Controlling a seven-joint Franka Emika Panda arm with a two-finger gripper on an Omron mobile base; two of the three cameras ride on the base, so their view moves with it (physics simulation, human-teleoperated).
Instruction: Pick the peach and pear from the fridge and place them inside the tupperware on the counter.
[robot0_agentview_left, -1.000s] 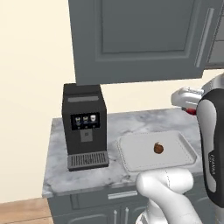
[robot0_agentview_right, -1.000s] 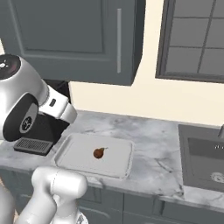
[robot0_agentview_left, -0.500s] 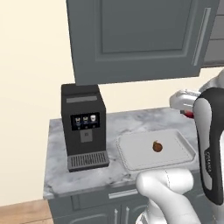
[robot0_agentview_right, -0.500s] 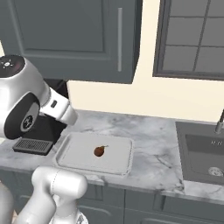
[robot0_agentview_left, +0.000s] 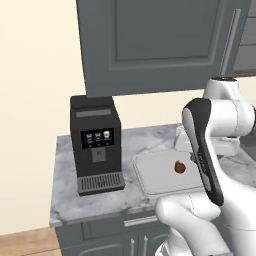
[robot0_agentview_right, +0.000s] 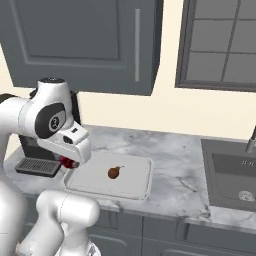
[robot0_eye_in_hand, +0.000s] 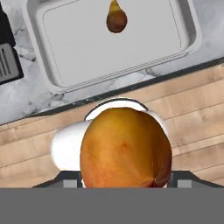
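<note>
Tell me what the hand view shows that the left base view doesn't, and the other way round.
Hand view alone: the peach close up, held in the gripper. Left base view alone: the whole coffee machine, the upper cabinet and the wall. Both: the pear lying in the tupperware on the marbled counter; the peach is not in it yet.

Left base view looks forward-down from behind-left at the tabletop (robot0_agentview_left: 90, 200), coffee machine (robot0_agentview_left: 97, 145) and tupperware (robot0_agentview_left: 150, 182). Right base view from behind-right shares the tupperware (robot0_agentview_right: 135, 187), adding the sink (robot0_agentview_right: 232, 175) far right. Hand view looks straight down, close, on the tupperware (robot0_eye_in_hand: 87, 57) and floor (robot0_eye_in_hand: 192, 109).
</note>
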